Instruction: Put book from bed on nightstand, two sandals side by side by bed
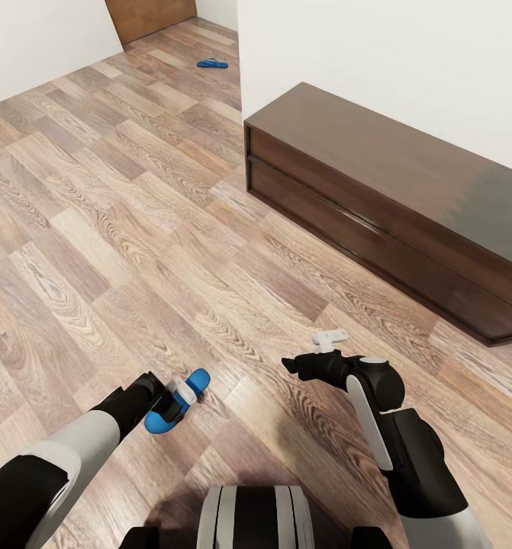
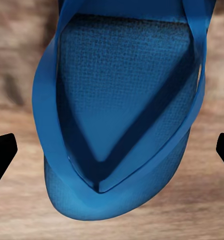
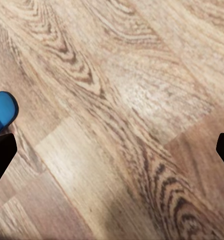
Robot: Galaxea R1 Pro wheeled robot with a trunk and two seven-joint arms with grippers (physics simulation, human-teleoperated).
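Note:
One bright blue sandal [image 1: 162, 419] lies on the wood floor at the lower left, with my left gripper [image 1: 181, 393] open around it. The left wrist view has this sandal [image 2: 122, 125] close up, straps toward the camera, between the dark fingertips [image 2: 1, 155]. The second blue sandal [image 1: 212, 64] lies flat on the floor far ahead, near a wall corner. My right gripper [image 1: 330, 340] hovers open and empty over bare floor at centre right. In the right wrist view the nearer sandal's tip [image 3: 1, 112] shows at the edge. The book, bed and nightstand are out of view.
A long glossy dark-brown low cabinet [image 1: 378, 191] stands against the white wall on the right. A white wall corner [image 1: 237, 46] juts out beyond it, and a brown door [image 1: 149, 15] shows at the far end. Wood-plank floor [image 1: 133, 229] stretches ahead and to the left.

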